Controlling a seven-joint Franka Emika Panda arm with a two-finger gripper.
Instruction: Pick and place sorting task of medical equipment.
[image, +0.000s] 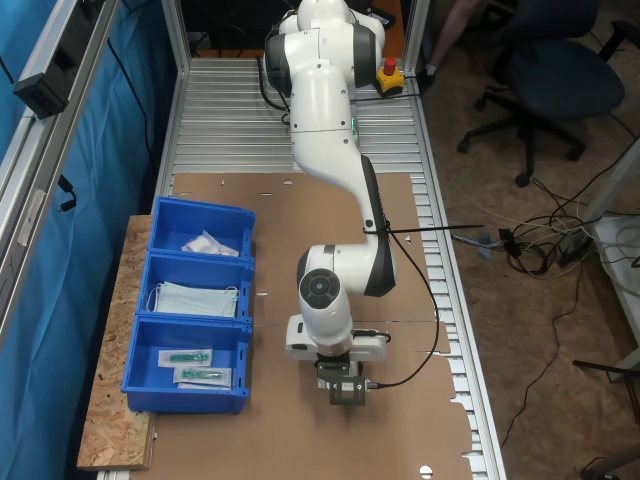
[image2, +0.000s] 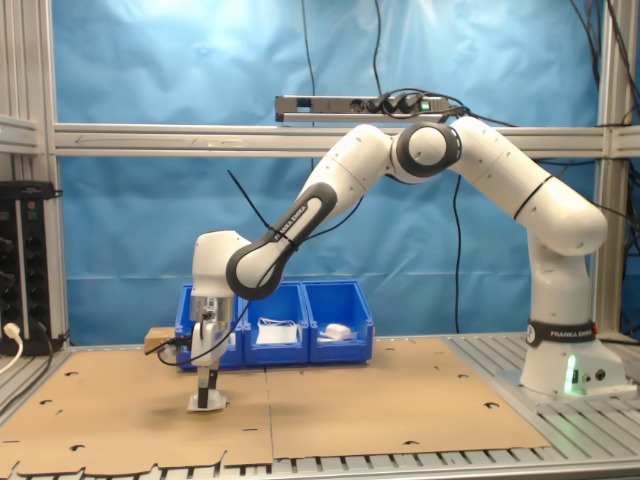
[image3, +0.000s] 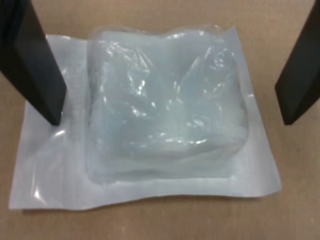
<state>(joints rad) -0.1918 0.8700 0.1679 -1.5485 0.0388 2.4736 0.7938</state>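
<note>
The black two-finger gripper (image3: 170, 107) stands wide open astride the white square crinkly-wrapped packet (image3: 150, 130). The packet appears light, soft and slippery; the raised pad offers the best hold.

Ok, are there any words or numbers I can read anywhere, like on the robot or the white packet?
On the band on the arm's base, second exterior view: pale lettering, "FRANKA EMIKA".
On the white packet, wrist view: no print visible.
On the blue bins, first exterior view: no labels visible.

Blue curtain (image2: 130, 240) behind the aluminium frame, black office chair (image: 545, 70) on brown floor, cables (image: 545, 235) trailing
</note>
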